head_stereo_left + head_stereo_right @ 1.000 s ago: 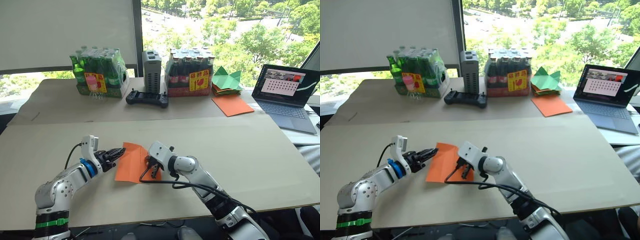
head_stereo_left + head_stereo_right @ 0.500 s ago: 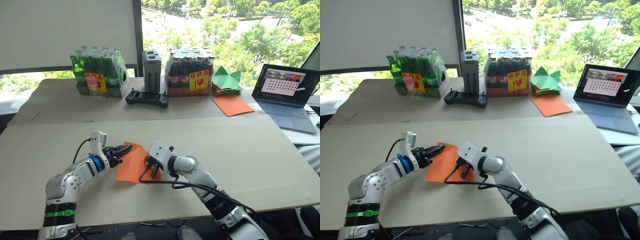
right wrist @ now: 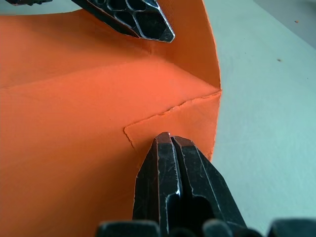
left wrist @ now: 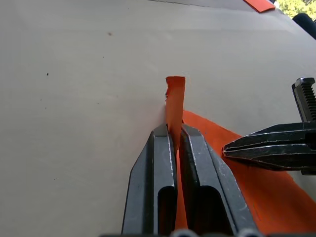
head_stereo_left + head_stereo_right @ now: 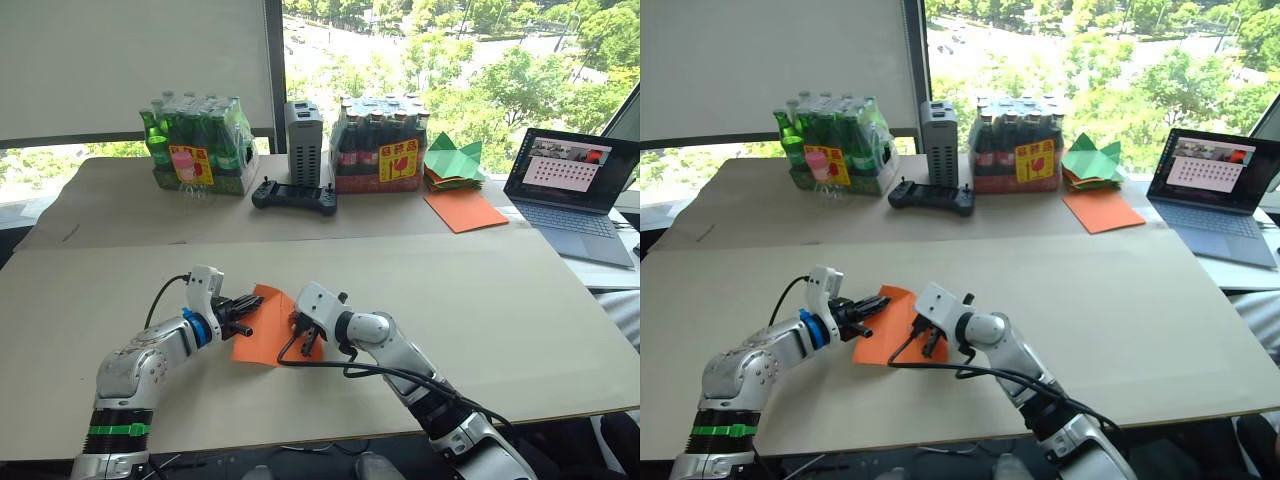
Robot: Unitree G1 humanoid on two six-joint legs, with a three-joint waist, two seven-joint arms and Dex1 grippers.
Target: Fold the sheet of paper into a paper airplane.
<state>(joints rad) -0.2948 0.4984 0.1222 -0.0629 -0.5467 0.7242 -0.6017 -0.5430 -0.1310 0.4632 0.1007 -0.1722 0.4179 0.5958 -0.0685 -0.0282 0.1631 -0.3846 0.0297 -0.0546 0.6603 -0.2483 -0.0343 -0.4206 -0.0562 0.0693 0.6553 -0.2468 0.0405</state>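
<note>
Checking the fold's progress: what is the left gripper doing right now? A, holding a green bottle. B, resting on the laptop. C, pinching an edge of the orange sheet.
C: the left gripper has its fingers closed on a raised edge of the sheet of paper.

Left pincer pinches the sheet of paper between closed fingers; right pincer, fingers together, presses its tips down onto it
</note>
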